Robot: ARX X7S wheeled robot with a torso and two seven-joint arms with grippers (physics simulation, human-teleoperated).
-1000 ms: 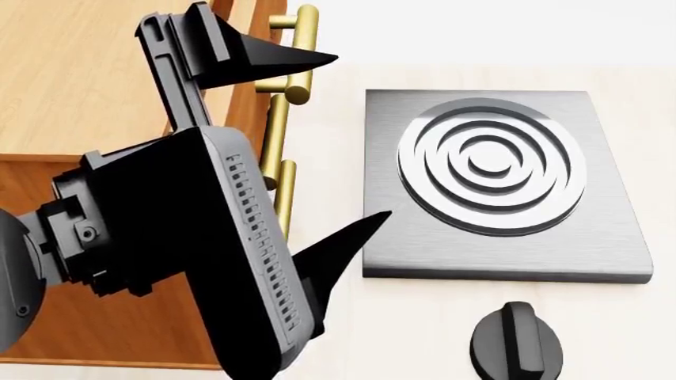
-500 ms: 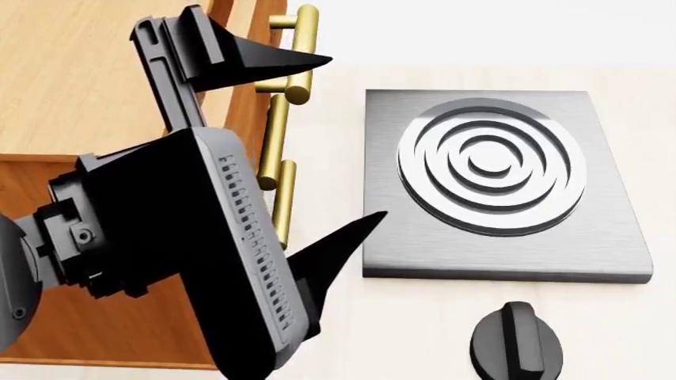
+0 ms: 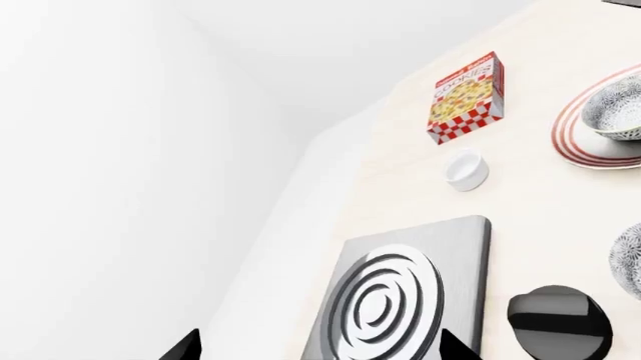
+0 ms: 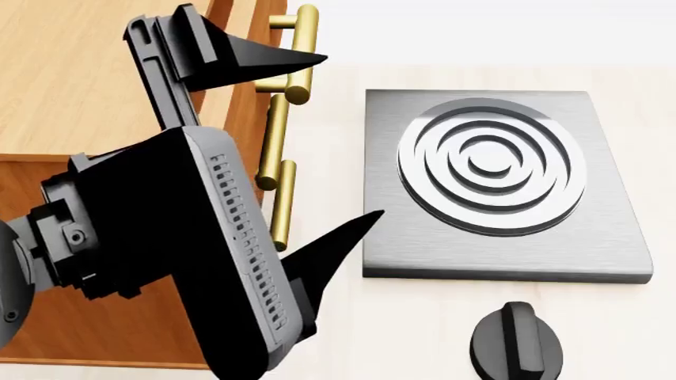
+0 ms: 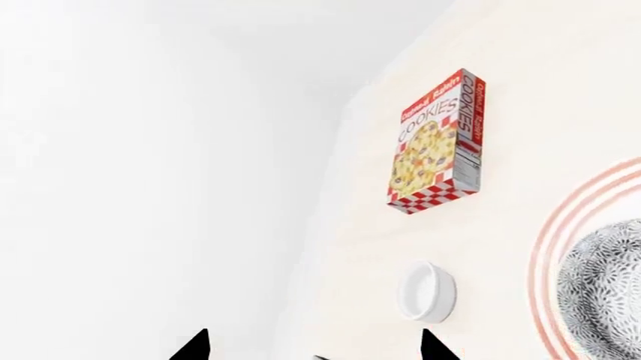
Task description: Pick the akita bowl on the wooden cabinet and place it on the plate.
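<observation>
Sliding slightly leftward over the wooden cabinet point(image 4: 74, 71), the left gripper point(image 4: 328, 142) hangs with jaws spread, empty; the akita bowl point(image 3: 613, 111) apparently already sits on the plate point(image 3: 573, 142).

The right gripper point(image 5: 312, 346) also looks spread.

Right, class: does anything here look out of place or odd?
One thing: a speckled bowl already sits on the red-ringed plate, while a second speckled bowl stands on the counter, cut off by the frame. Nothing looks spilled or broken.
</observation>
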